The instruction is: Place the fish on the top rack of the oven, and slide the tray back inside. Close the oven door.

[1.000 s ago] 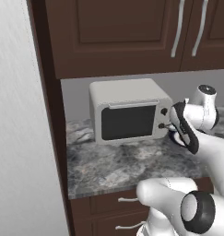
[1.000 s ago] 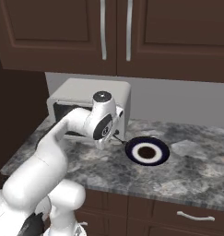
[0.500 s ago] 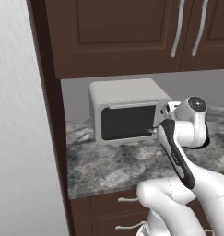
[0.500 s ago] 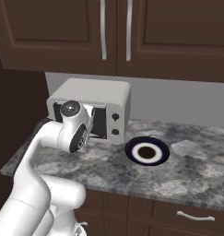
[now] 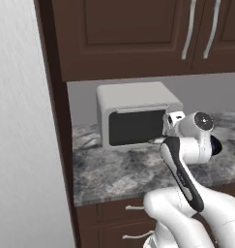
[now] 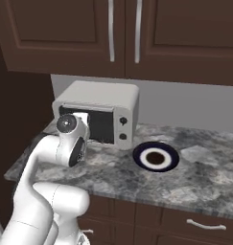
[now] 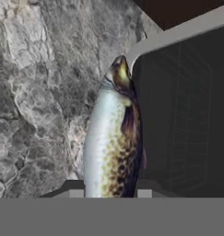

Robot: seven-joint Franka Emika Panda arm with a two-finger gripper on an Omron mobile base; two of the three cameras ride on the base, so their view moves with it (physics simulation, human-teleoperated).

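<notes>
- The fish hangs lengthwise in the hand view, its head toward 12 o'clock and its tail running down between the two dark fingertips at 6 o'clock.
- The gripper is closed around the fish (pads pressed to both flanks).
- At 3 o'clock of the fish is the dark window of the small white box, touching or just beside it; I cannot tell which.
- Speckled grey counter lies at 9 o'clock of the fish.
- A dark round plate sits on the counter, at 3 o'clock of the white box in the right base view.
</notes>
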